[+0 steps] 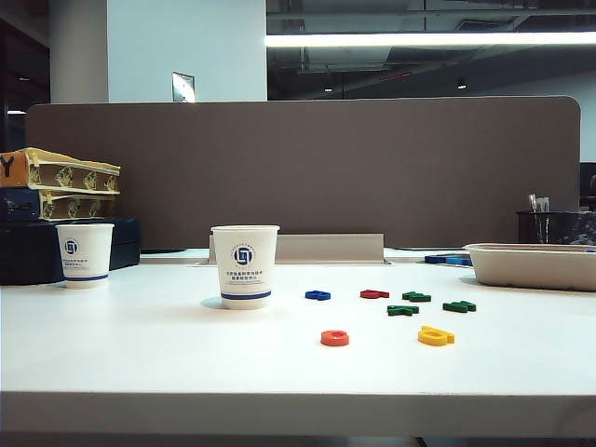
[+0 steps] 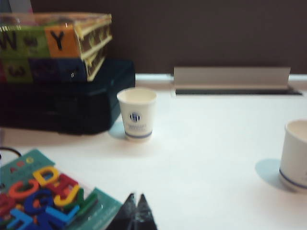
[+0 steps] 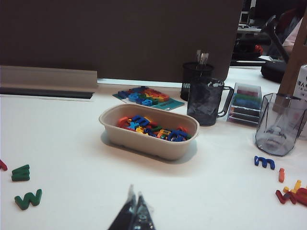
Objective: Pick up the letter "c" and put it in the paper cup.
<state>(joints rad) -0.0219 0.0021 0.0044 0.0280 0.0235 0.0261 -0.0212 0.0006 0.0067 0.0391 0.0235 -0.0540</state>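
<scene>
— Where are your hands right now, and what are they doing?

— My left hand (image 2: 135,213) hangs low over the white counter (image 1: 140,345), its two dark fingertips pressed together with nothing between them. My right hand (image 3: 135,215) sits the same way on the other side: tips closed tight, empty.

— Go across from the left. What lies ahead of the left hand?

— Just beside it, to its left, a teal sheet of mixed coloured letters (image 2: 43,199). Farther ahead on that side, a stack of alphabet boxes (image 2: 53,45) rests on a dark case (image 2: 62,103), and the smaller-looking cup (image 2: 137,113) stands upright in front of the case. Ahead to the right is the paper cup (image 2: 295,153), also upright, cut off by the edge of my wrist view.

— And the letter "c"?

— The letter "c" (image 1: 334,338) lies flat on the counter, well apart from both hands, to the right of the paper cup (image 1: 245,266) and nearer the counter's front edge. A yellow letter (image 1: 435,336) lies to its right; a blue one (image 1: 318,295), a darker red one (image 1: 374,294) and three green ones (image 1: 403,304) lie behind it.

— What does the right hand face?

— Green letters (image 3: 24,184) off to its left, a beige tray (image 3: 148,132) heaped with letters straight ahead, a dark mug (image 3: 205,101) behind the tray, and a clear container (image 3: 280,124) with a few loose letters (image 3: 265,162) to its right.
</scene>
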